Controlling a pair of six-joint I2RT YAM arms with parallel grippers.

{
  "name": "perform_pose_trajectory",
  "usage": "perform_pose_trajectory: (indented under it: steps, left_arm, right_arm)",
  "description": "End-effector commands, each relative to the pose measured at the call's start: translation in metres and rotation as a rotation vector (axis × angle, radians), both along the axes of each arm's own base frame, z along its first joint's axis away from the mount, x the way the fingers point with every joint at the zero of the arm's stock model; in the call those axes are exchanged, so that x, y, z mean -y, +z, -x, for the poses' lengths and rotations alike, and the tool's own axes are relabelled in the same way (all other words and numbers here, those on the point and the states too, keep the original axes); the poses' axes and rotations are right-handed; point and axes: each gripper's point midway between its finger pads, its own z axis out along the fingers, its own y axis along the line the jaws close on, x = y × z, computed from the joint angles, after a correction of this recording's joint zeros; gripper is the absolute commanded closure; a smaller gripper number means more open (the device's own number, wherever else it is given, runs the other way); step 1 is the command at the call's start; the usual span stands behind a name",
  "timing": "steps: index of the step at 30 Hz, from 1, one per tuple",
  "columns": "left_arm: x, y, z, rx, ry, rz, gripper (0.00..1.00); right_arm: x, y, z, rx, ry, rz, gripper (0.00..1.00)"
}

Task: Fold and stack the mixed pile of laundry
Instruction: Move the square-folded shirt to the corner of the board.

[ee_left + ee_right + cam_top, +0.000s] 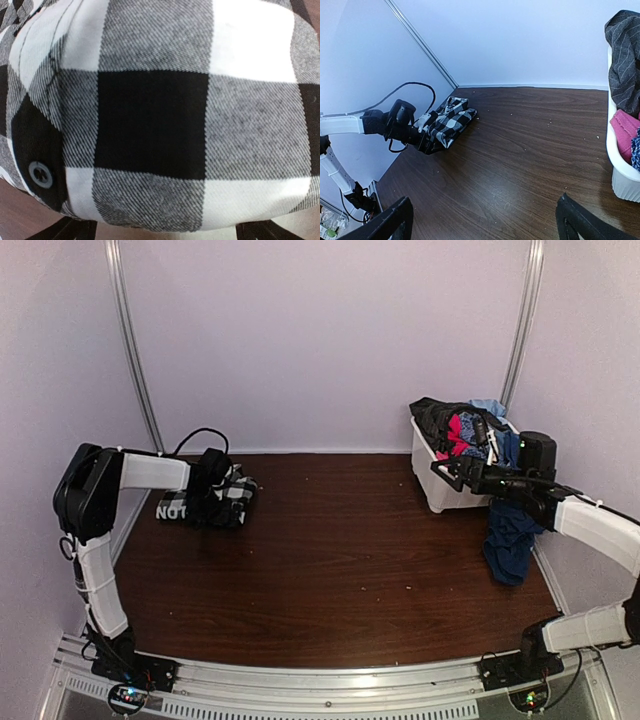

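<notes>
Checked shirt (160,125): fills the left wrist view, its black-and-white squares bulging towards the lens, one grey button (40,174) at the lower left. It lies on the table (340,570) at about 9 o'clock as a compact bundle with white lettering on its near-left edge.
Reason for spot: probably the start of the folded stack, kept well apart from the unsorted clothes.
Left gripper (162,231): fingers spread wide either side of the shirt's near edge, pinching nothing that I can tell.
Laundry pile (462,425): dark grey, red-pink and blue pieces heaped in the white plastic bin (432,490) at 2 o'clock.
Navy blue piece (510,540): spilled down beside the bin at 3 o'clock, under the right arm.
Right gripper (485,222): fingers spread and empty, above bare table just beside the bin, likely poised for the next garment.
</notes>
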Motion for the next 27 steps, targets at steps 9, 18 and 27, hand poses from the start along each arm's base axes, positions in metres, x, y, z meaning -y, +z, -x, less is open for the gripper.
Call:
perform_pose_trajectory:
  steps: [9,18,27]
  left_arm:
    - [-0.016,0.000,-0.089,0.036,-0.074,-0.024,0.02]
    - [-0.023,0.039,-0.122,0.118,-0.129,-0.044,0.02]
    - [0.053,0.185,-0.071,0.438,-0.291,-0.035,0.02]
  right_arm:
    - [-0.005,-0.009,0.001,-0.008,0.042,0.001,0.00]
    - [-0.001,0.007,-0.013,0.018,0.008,0.054,0.00]
    - [0.039,0.067,-0.069,0.075,-0.243,0.253,0.00]
